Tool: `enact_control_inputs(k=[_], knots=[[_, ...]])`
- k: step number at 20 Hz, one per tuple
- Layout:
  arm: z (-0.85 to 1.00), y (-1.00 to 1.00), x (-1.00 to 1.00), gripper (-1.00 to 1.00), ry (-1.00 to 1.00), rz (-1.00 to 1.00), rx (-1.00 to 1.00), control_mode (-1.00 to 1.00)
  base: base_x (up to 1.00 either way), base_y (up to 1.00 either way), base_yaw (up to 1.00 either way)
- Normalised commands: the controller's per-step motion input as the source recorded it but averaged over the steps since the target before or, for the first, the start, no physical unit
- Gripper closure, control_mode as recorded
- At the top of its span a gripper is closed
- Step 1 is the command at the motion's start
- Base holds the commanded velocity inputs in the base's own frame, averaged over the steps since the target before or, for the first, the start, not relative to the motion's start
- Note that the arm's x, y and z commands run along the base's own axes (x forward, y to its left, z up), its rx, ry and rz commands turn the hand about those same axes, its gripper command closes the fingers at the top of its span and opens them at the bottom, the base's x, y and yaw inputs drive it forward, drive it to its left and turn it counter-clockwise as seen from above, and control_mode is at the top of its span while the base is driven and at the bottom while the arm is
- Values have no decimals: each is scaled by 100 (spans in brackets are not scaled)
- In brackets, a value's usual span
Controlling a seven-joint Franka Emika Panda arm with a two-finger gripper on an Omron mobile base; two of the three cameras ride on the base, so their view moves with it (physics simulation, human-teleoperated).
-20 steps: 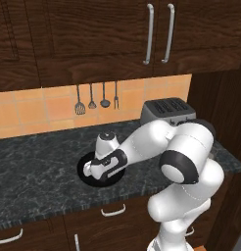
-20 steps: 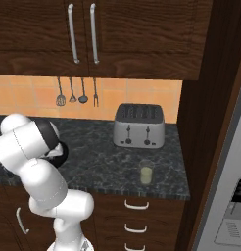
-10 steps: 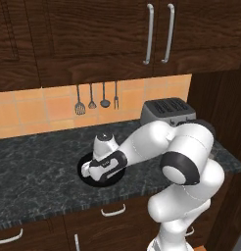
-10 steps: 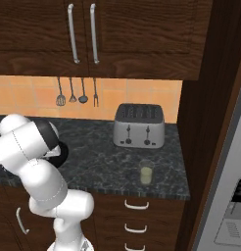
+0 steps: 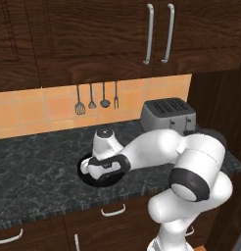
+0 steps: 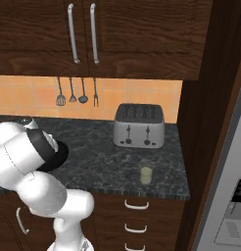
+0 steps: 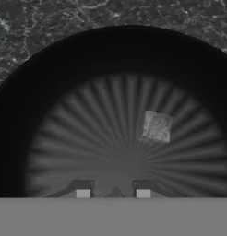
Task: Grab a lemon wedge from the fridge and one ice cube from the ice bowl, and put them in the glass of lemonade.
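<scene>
1. Progress: I judge the task to be at the ice step. The white arm reaches down into the wide, shallow, glossy black ice bowl (image 5: 84,165) on the dark speckled stone table (image 5: 34,166), and nothing has been carried to the glass yet.
2. Pincer: the pincer (image 7: 113,192) hangs low over the ribbed floor of the bowl with its two dark tips set narrow. A small grey point peeks up between them. It may be a cube caught in the grip, but the view is too cramped there, so I cannot tell whether anything is held.
3. Ice cube: one tiny, pale grey, translucent ice cube (image 7: 157,126) lies loose on the bowl floor. It is apart from the tips, ahead of them and to the right in the hand view. Its faces look frosted and its edges soft.
4. Glass: the small clear tumbler of pale yellow lemonade (image 6: 146,174) stands upright near the table's front edge, in front of the silver four-slot toaster (image 6: 139,126) and well apart from the bowl (image 6: 61,154).
5. Left to do: lift a cube, carry it to the glass, then fetch the lemon wedge from the tall grey steel fridge (image 6: 230,206) at the right
</scene>
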Motion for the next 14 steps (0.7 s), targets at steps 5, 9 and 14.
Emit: enact_control_inputs(k=[5, 9, 14], knots=[[71, -32, -19, 100, 0, 0, 0, -100, 0, 0, 0], [71, -57, -24, 100, 0, 0, 0, -100, 0, 0, 0], [60, -77, -31, 100, -1, 0, 0, -100, 0, 0, 0]])
